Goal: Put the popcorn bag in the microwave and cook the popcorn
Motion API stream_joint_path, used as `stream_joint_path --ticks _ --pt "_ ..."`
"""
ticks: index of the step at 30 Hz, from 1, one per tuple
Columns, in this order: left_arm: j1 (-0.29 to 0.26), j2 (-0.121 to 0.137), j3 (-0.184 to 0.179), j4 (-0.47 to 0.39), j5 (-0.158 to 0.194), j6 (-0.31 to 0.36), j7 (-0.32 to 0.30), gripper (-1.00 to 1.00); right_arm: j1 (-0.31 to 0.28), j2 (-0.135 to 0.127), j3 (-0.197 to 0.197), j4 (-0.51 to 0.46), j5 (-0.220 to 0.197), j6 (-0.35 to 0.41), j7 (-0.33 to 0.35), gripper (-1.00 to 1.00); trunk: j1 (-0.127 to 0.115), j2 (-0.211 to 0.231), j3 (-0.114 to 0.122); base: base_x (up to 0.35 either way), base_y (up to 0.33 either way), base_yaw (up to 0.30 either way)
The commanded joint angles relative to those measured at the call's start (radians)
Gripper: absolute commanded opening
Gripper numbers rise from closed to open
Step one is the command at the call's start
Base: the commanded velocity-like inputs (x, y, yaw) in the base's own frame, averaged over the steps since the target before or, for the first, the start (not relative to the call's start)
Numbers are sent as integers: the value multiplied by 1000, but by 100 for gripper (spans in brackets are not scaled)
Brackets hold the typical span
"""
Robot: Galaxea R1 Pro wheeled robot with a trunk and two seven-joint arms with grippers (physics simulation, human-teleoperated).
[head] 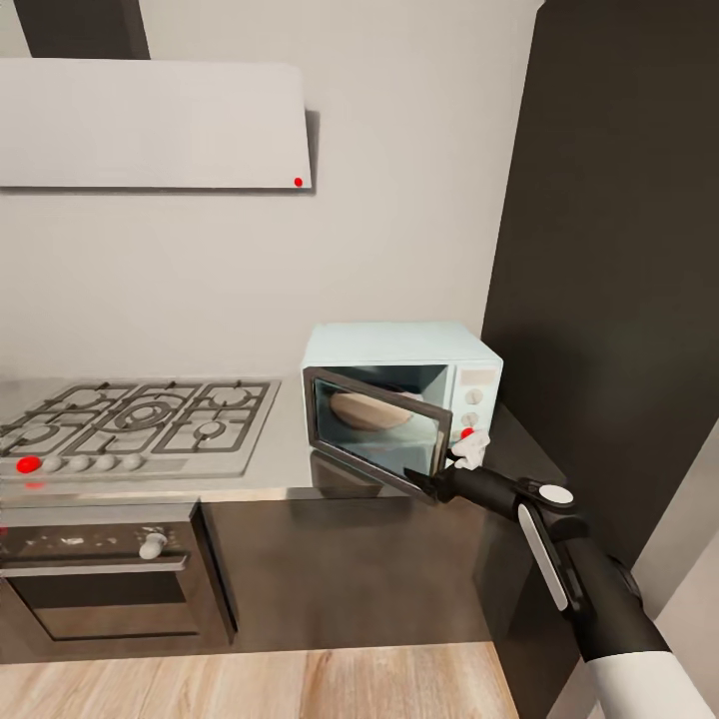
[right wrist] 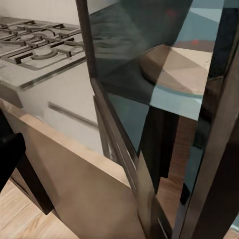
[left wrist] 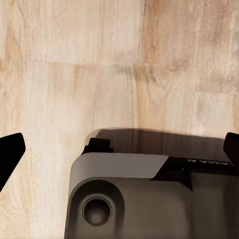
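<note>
Head view had the right gripper [head: 447, 481] at the free edge of the microwave [head: 404, 394] door, which stood partly open; couldn't tell if it was clamped on it. Left one's fingertips [left wrist: 10, 152] were spread, holding nothing. Popcorn bag wasn't anywhere I could spot. I'd swing the door along its hinge arc, slowly, without shoving the oven across the countertop [head: 290, 439].

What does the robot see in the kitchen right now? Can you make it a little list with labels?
microwave: pale blue, on the countertop, door part open
inside microwave: round tan shape behind the glass, unclear what it is
right end effector: at the door's free edge
gas hob: beside the microwave
left end effector: fingertips spread, over wood floor
</note>
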Motion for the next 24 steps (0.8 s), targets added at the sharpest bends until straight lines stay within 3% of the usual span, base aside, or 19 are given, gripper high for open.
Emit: stream_joint_path --ticks 1,24 --pt "-1 0 6 1 0 -3 1 100 -1 0 1 -1 -4 8 2 100 0 -1 -1 0 2 0" --pt "-1 0 6 1 0 -3 1 100 -1 0 10 -3 -4 8 2 100 0 -1 -1 -103 113 0"
